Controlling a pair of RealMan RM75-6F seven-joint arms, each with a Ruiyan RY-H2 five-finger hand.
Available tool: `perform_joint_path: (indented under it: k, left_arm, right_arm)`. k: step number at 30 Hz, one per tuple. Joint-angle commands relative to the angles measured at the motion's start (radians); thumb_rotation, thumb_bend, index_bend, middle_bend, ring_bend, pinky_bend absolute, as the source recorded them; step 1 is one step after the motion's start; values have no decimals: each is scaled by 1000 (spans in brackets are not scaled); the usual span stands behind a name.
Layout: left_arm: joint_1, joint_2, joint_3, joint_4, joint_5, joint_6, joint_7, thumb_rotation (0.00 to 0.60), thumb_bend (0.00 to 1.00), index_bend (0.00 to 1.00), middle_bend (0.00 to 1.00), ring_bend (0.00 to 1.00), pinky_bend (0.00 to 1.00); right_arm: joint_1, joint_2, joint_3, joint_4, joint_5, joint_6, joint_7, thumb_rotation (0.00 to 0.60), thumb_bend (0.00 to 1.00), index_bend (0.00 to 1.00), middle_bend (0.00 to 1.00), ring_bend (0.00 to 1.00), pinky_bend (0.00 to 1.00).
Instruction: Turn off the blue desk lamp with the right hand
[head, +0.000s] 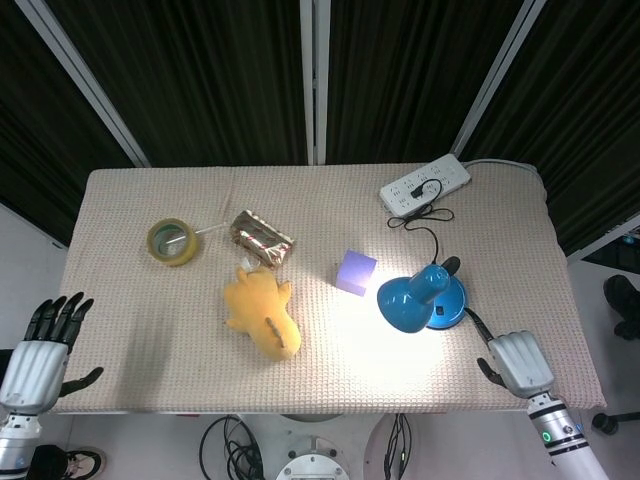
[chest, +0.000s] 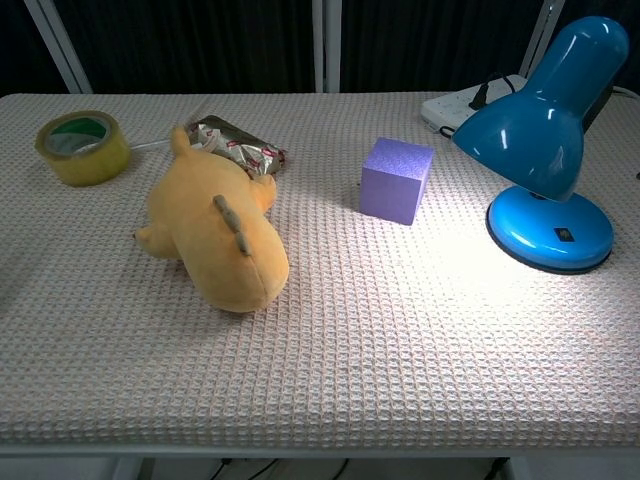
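The blue desk lamp stands lit at the table's right front, its shade casting a bright patch on the cloth. In the chest view the lamp is at the right, with a small dark switch on its round base. My right hand hovers over the table's front right, just right of the base. One dark finger stretches toward the base and stops short of it; the others are tucked under. My left hand hangs with fingers spread off the front left corner. Neither hand shows in the chest view.
A purple cube sits just left of the lamp. A yellow plush toy, a foil packet and a tape roll lie further left. A white power strip with the lamp's black cord is behind.
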Motion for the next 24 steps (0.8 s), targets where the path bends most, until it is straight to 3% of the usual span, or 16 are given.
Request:
perform_joint_path:
  k: [1, 8, 24]
  left_arm:
    - [1, 1, 0, 1, -2, 1, -2, 600, 15, 38, 0, 0, 0]
    - [0, 1, -2, 8, -7, -1, -14, 600, 15, 38, 0, 0, 0]
    - [-5, 7, -3, 8, -19, -18, -15, 600, 15, 38, 0, 0, 0]
  right_arm:
    - [37, -34, -1, 10, 39, -64, -29, 600, 486, 0, 1000, 991, 934]
    - [72, -77, 12, 33, 132, -143, -107, 600, 519, 0, 1000, 991, 933]
    - [103, -118, 30, 48, 245, -168, -179, 600, 514, 0, 1000, 989, 933]
